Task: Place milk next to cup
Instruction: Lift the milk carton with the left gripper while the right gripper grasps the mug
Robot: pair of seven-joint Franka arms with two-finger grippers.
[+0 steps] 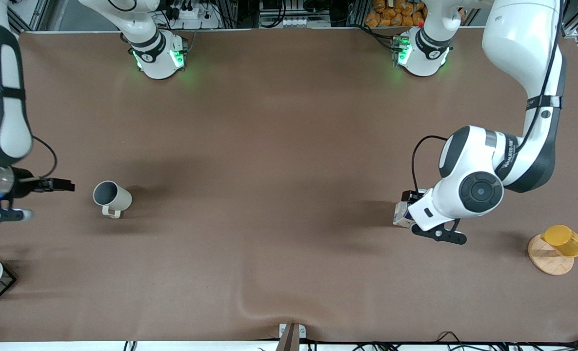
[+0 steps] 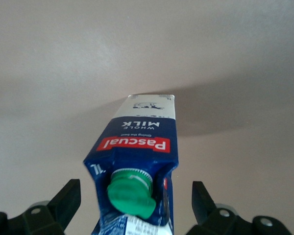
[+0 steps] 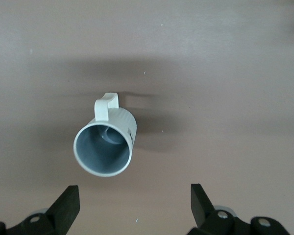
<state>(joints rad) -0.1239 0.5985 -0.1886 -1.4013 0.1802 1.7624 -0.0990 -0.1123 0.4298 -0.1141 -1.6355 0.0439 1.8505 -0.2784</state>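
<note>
Left pincer (image 2: 132,205) spread wide around standing milk (image 2: 137,161).

Both claws (image 2: 132,200) (image 3: 132,203) wide open

The milk (image 2: 137,161) at lower centre of the left wrist view looks like printed coated card with a slight sheen, its green cap (image 2: 131,192) smooth moulded plastic. The cup (image 3: 107,145), centre of the right wrist view, seems matt glazed ceramic, finely ribbed outside, smooth grey inside. The table (image 1: 279,161) wears a matt brown cover, rumpled at lower centre of the front view. At right, a yellow cup (image 1: 564,240) sits on a pale wooden disc (image 1: 547,258).
</note>
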